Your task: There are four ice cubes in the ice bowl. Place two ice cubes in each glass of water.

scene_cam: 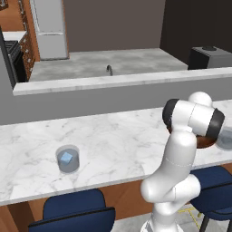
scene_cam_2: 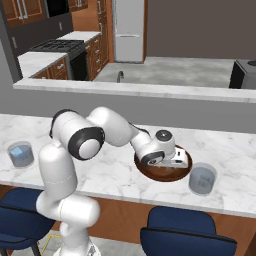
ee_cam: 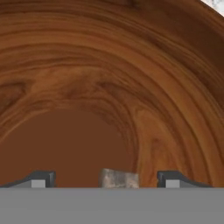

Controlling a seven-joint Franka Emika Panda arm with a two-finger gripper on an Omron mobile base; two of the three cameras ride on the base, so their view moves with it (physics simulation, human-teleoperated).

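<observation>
The ice bowl, wide and reddish-brown, sits on the marble counter, and its wood-grain inside is close up in the hand view. My gripper is lowered into it, open. Its fingertips stand wide apart, and a small translucent ice cube lies between them, touching neither. One glass of water stands far left with an ice cube in it. The other glass stands just right of the bowl; I cannot tell what it holds.
Blue stools are tucked under the counter's near edge. A raised grey ledge runs behind the counter. My own arm hides most of the bowl in the left base view; a brown sliver shows.
</observation>
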